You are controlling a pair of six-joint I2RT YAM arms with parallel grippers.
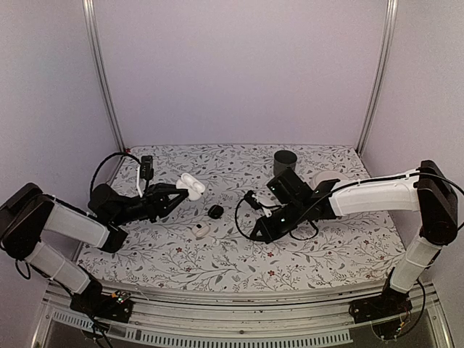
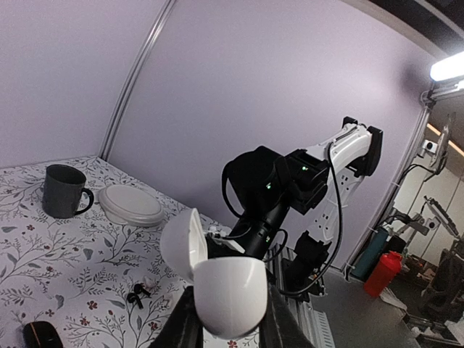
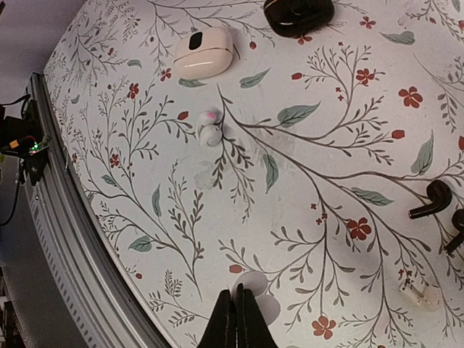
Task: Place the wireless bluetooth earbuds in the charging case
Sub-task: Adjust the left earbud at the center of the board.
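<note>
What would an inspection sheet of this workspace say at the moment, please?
Surface: floral tablecloth, flat, no spills seen.
Job's things: white charging case, lid open, held off the cloth, inside hidden; black earbuds and a white earbud loose on the cloth.
Clutter: dark mug, white dish, black case, closed cream case.
Hands: left hand shut on the white charging case; right hand shut, low over the cloth beside a small white item, contact unclear.
Cables: black cables loop off both arms.
Surroundings: lilac walls, metal frame posts, red bottle beyond the table.
</note>
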